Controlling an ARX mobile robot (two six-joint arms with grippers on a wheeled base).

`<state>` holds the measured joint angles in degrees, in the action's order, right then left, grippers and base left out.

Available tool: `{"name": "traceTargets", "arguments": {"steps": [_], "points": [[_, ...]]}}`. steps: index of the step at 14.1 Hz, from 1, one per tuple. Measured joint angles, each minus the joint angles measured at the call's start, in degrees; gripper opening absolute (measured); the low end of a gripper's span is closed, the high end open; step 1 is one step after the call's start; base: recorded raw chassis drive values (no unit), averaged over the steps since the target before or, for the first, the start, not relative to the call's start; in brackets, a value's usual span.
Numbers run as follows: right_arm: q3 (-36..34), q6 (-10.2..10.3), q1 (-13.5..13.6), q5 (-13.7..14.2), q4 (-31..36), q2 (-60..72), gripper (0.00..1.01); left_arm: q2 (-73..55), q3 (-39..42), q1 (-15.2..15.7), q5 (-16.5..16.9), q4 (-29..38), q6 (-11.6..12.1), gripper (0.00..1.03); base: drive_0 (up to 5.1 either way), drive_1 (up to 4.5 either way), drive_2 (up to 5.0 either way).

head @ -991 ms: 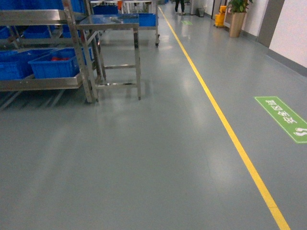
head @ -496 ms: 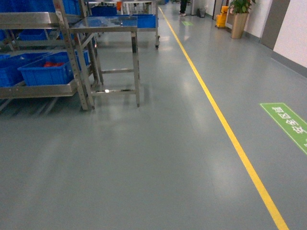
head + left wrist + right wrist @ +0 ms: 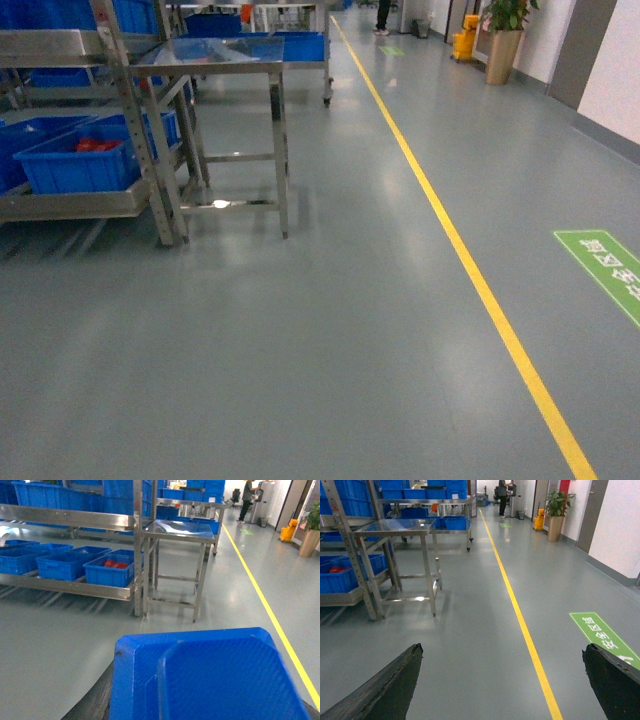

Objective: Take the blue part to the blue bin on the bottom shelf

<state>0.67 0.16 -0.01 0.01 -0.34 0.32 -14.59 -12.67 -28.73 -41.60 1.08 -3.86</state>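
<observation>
While the right gripper hangs spread wide and empty, the left gripper, hidden, apparently holds the blue part; I cannot tell its grip. Approaching the bottom shelf, it could clip the steel table.

The bottom shelf of the grey steel rack is carrying a row of blue bins, the one nearest the steel table holding red parts.
</observation>
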Motion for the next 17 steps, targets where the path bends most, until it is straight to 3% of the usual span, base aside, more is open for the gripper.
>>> {"name": "traceTargets", "arguments": {"steps": [17], "points": [[0.0,0.0,0.0,0.0,0.1,0.0,0.98,0.0,0.0,0.0,0.0,0.4,0.0,0.44,0.1,4.29,-4.1]]}}
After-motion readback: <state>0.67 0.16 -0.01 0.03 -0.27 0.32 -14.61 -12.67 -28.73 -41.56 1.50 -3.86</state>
